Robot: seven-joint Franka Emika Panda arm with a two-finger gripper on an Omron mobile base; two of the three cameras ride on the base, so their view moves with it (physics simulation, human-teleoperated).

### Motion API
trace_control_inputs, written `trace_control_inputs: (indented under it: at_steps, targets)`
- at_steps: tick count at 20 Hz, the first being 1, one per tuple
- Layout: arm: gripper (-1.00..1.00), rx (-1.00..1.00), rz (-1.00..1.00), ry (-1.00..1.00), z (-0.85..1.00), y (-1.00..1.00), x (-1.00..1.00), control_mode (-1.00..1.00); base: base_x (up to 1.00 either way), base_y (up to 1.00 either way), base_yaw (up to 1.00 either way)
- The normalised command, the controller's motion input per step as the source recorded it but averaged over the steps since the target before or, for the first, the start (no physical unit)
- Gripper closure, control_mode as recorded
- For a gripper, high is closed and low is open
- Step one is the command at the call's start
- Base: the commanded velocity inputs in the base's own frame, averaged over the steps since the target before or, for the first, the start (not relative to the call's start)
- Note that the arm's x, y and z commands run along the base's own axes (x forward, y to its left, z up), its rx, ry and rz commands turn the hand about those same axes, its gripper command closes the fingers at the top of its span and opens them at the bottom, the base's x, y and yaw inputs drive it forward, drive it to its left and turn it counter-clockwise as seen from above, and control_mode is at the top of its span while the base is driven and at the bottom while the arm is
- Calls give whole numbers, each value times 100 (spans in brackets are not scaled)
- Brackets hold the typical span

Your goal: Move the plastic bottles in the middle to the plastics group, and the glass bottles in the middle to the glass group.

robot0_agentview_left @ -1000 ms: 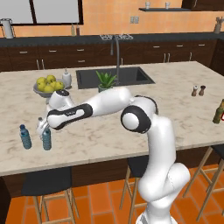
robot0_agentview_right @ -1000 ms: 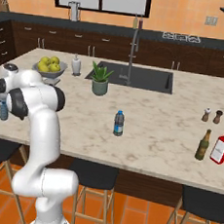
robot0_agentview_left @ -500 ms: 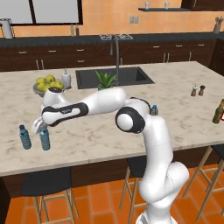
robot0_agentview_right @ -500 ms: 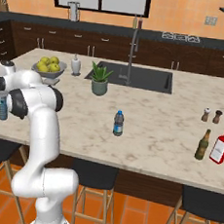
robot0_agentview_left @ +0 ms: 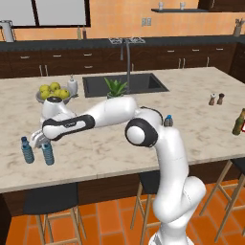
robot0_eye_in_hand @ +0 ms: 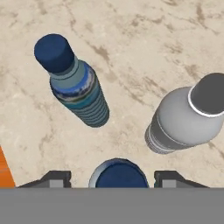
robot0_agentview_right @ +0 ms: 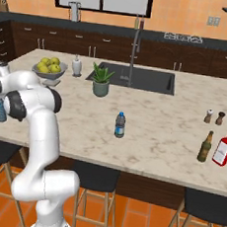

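My gripper [robot0_eye_in_hand: 113, 178] hangs open over the left end of the island, its fingertips [robot0_eye_in_hand: 57, 178] apart on either side of the blue cap of a light blue plastic bottle [robot0_eye_in_hand: 120, 174] that stands free on the counter. Just beyond it stand a blue-labelled bottle [robot0_eye_in_hand: 76, 83] and a whitish bottle [robot0_eye_in_hand: 188, 118]. From the left base view the gripper [robot0_agentview_left: 40, 139] is right above two small bottles [robot0_agentview_left: 48, 154]. A darker plastic bottle with a blue-white label [robot0_agentview_right: 119, 124] stands alone mid-counter. An olive-green glass bottle [robot0_agentview_right: 205, 146] stands beside a red bottle [robot0_agentview_right: 223, 147] at the right.
A fruit bowl [robot0_agentview_left: 53, 92] and a white pump bottle [robot0_agentview_left: 72, 86] stand behind the arm. A potted plant [robot0_agentview_right: 101, 80] sits by the sink [robot0_agentview_right: 139, 78]. Two small shakers [robot0_agentview_right: 214, 117] stand at the far right. The counter's front edge is close to the left bottles.
The hand came down with the light blue bottle beside the two left bottles, then the jaws spread off its cap. The other bottles have not moved.
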Motion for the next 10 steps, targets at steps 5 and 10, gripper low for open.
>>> trace_control_inputs:
  at_steps: [5, 10]
  targets:
    - [-100, 0, -8, -6, -17, -7, -27, -100, 0, 0, 0]
    - [-100, 0, -9, -10, 6, -11, -4, -100, 0, 0, 0]
